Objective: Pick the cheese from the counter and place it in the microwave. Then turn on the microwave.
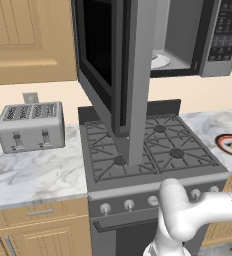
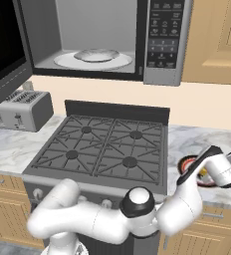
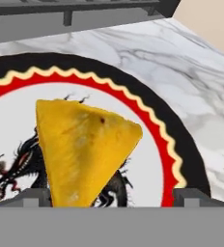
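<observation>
Hand view caught the spread tool [image 3: 112, 200] poised over the small yellow-orange cheese wedge [image 3: 82, 152].
Cheese lay on the round red-rimmed plate [image 3: 169, 159]; probably light, firm, slightly slick, best pinched across its flat sides.

The arm reaches low to the right, pincer [image 3: 112, 198] spread wide (fingertips apart).

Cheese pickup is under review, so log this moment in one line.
phase: approach | gripper: open, straddling cheese | cheese: on plate | microwave: door open

yellow-orange cheese [image 3: 82, 149]; red-rimmed black plate [image 3: 174, 144]; veined marble counter [image 3: 191, 91]
</observation>
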Motion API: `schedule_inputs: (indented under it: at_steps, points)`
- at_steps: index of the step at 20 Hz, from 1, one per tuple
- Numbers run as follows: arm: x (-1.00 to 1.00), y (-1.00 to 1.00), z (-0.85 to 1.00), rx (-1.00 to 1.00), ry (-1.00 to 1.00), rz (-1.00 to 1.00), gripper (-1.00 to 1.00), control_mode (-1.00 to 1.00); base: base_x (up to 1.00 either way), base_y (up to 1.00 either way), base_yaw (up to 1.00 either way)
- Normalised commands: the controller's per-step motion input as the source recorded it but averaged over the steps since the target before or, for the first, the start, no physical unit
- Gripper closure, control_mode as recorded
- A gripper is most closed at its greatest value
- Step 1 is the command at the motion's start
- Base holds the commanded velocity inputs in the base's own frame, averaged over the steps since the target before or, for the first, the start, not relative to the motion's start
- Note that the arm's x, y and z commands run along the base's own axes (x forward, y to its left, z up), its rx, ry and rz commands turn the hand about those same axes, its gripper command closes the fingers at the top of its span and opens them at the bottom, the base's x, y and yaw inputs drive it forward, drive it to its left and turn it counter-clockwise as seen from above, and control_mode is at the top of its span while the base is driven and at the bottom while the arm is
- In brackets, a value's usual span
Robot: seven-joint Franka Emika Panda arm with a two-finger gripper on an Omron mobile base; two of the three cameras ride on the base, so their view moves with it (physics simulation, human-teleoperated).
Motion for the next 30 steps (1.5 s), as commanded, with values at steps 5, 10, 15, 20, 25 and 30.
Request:
schedule_inputs:
  at_steps: [5,10,15,20,25,30]
  points:
    - [0.47,-0.11,-0.16,0.0,0.04,0.07,1.0,-1.0,0.0,0.0,0.0]
    - [0.42,-0.06,-0.29,0.0,0.01,0.06,1.0,-1.0,0.0,0.0,0.0]
    - [0.29,-0.17,-0.22,0.0,0.0,0.08,1.0,-1.0,0.0,0.0,0.0]
    - [-0.01,-0.14,0.18,0.0,0.0,0.09,1.0,-1.0,0.0,0.0,0.0]
    - [-0.36,0.0,0.41,0.0,0.0,0.08,1.0,-1.0,0.0,0.0,0.0]
    - [-0.53,0.13,0.1,-0.01,0.0,0.09,1.0,-1.0,0.0,0.0,0.0]
